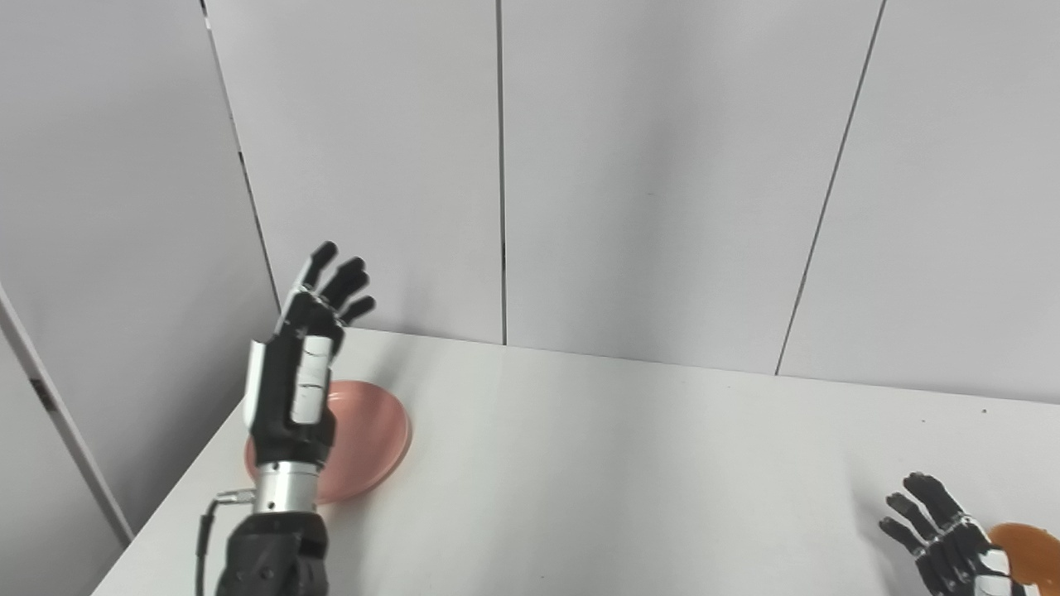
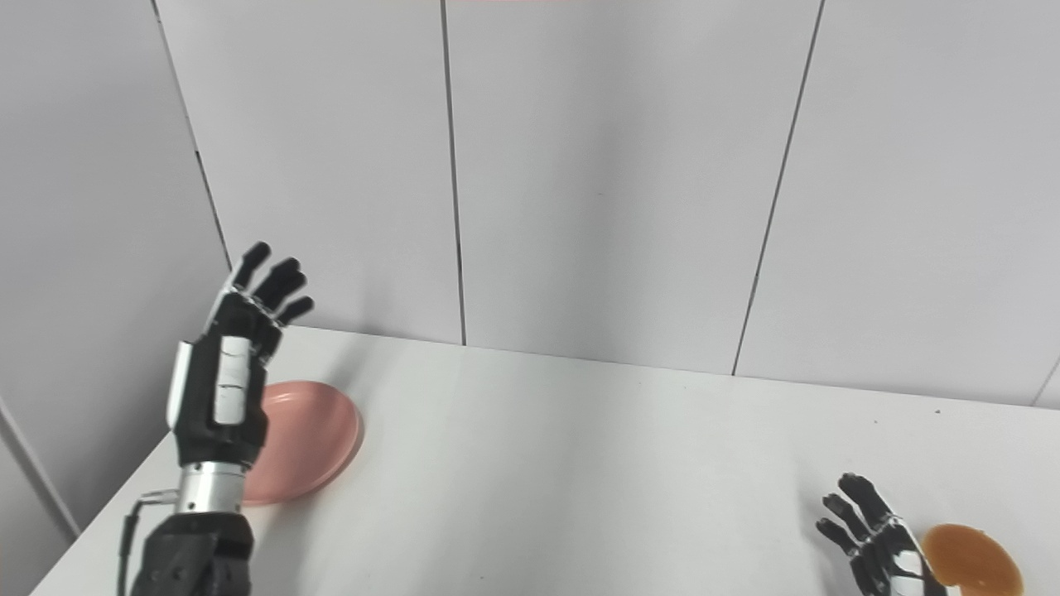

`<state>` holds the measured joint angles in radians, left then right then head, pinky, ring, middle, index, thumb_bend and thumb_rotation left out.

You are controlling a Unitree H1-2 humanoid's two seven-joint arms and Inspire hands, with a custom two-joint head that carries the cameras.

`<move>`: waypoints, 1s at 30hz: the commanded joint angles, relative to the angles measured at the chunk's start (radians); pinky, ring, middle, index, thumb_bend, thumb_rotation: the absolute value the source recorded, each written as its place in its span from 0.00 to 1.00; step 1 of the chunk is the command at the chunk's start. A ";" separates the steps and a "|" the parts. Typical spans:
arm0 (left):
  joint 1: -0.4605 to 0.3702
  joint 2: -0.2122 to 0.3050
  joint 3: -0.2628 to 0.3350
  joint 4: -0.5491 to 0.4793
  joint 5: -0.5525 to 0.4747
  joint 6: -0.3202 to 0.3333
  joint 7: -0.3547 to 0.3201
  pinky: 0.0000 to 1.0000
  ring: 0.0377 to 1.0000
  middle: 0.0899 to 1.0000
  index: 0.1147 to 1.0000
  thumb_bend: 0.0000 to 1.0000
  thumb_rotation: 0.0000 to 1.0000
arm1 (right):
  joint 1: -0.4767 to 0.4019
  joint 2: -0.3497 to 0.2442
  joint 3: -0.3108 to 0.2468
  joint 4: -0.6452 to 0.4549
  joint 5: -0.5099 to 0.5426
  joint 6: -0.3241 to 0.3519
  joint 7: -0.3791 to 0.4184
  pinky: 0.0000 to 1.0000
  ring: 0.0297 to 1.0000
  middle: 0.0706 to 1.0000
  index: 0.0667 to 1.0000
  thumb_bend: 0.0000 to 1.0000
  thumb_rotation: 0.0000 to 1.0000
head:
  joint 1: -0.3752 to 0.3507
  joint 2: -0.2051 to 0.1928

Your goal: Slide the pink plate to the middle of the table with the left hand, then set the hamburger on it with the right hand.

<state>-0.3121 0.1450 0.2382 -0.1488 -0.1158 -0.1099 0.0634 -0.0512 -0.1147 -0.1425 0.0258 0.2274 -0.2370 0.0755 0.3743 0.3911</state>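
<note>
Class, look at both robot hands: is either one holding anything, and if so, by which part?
Nothing is held. The left hand is raised open above the pink plate; the right hand is open beside the hamburger.

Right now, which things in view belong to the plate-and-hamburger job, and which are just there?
Part of the job:
round pink plate, near the table's left edge
brown hamburger bun, near the right edge
left hand, raised, fingers apart
right hand, open beside the bun

Just there:
white table
grey wall panels

The left hand [image 1: 302, 364] hides part of the pink plate [image 1: 373, 439]; the frame edge crops the hamburger [image 1: 1031, 553]
</note>
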 commanded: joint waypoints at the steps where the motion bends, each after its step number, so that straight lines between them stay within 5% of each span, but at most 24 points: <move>1: -0.050 0.054 0.030 0.013 -0.008 -0.002 0.006 0.77 0.85 0.82 0.84 0.88 0.83 | 0.055 0.030 0.008 0.087 -0.003 -0.026 0.004 0.77 0.82 0.86 0.78 0.89 1.00 | -0.001 0.002; 9: -0.126 0.181 0.105 0.159 -0.049 -0.007 -0.008 0.77 0.86 0.84 0.84 0.87 0.83 | 0.057 0.034 0.012 0.076 -0.010 -0.012 0.003 0.81 0.84 0.86 0.78 0.90 1.00 | -0.001 0.007; 18: -0.196 0.275 0.138 0.466 -0.084 -0.093 -0.034 0.80 0.88 0.85 0.84 0.86 0.81 | 0.062 0.039 0.012 0.071 -0.004 -0.013 0.007 0.83 0.84 0.86 0.78 0.92 1.00 | -0.008 0.024; 30: -0.256 0.285 0.165 0.798 -0.150 -0.175 -0.055 0.73 0.85 0.83 0.85 0.84 0.79 | 0.081 0.043 0.016 0.029 -0.010 0.014 -0.003 0.77 0.81 0.83 0.75 0.94 1.00 | -0.023 0.048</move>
<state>-0.5071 0.4031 0.3940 0.6522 -0.2507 -0.2389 0.0156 -0.0404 -0.1116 -0.1430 0.0067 0.2101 -0.2353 0.0729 0.3513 0.4357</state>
